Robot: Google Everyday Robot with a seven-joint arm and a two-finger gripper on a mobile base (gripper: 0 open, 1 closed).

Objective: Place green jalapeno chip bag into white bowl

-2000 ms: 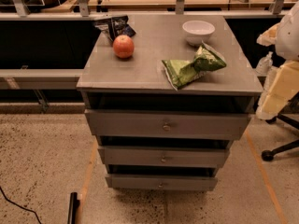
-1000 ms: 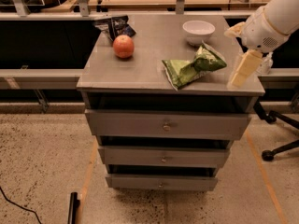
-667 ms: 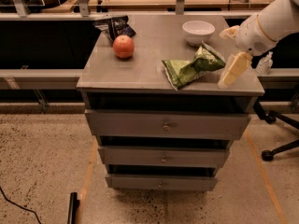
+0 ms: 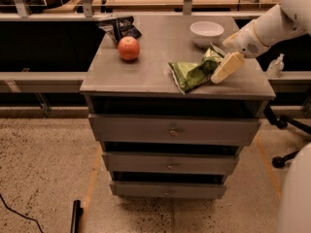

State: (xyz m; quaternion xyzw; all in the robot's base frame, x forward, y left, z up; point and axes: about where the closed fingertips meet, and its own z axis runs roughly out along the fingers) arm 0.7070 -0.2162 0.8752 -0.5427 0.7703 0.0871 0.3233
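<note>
The green jalapeno chip bag (image 4: 191, 74) lies crumpled on the front right of the grey cabinet top (image 4: 155, 38). The white bowl (image 4: 206, 33) stands upright and empty behind it, near the back right corner. My gripper (image 4: 222, 71), pale and cream-coloured, reaches in from the right on a white arm and sits at the bag's right end, low over the top and just in front of the bowl. Whether it touches the bag I cannot tell.
A red apple (image 4: 129, 48) sits at the left of the top, with a dark blue-black bag (image 4: 119, 27) behind it at the back left corner. The cabinet has several drawers below. A small bottle (image 4: 275, 66) and a chair base (image 4: 286, 144) are to the right.
My gripper has swung in from the far right and moved left and down to the right end of the green bag. The bag, bowl and apple have not moved.
</note>
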